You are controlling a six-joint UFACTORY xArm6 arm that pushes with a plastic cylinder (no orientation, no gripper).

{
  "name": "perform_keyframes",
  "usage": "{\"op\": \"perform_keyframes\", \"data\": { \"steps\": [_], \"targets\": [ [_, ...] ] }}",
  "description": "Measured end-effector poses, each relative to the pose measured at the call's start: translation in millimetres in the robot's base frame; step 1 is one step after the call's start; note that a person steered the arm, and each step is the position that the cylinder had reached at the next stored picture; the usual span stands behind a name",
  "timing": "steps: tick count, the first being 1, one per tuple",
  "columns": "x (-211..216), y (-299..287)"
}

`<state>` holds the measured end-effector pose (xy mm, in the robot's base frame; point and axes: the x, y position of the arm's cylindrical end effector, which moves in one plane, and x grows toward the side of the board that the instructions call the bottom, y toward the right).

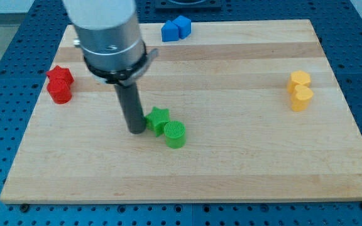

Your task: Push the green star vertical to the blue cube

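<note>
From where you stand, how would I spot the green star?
Find my dark rod near the wooden board's middle; my tip ends just left of the green star. It touches a green cylinder, but the star has points, not a round top.

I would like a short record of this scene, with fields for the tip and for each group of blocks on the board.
tip: my tip sits just to the view's left of the green star
green cylinder: touching the star at its lower right
blue blocks: two, at the board's top edge, above the star
red blocks: two, at the view's left
yellow blocks: two, at the view's right
board: light wood
</note>
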<state>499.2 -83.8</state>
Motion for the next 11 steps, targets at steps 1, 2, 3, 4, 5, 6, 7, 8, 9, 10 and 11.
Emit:
{"op": "perform_keyframes", "data": {
  "steps": [1,2,3,4,5,6,7,8,9,10,11],
  "targets": [
    [-26,28],
    [-50,28],
    [-2,21],
    [18,53],
    [-41,78],
    [-105,78],
    [-92,78],
    [-54,58],
    [-94,43],
    [-160,72],
    [-177,94]
  ]
}}
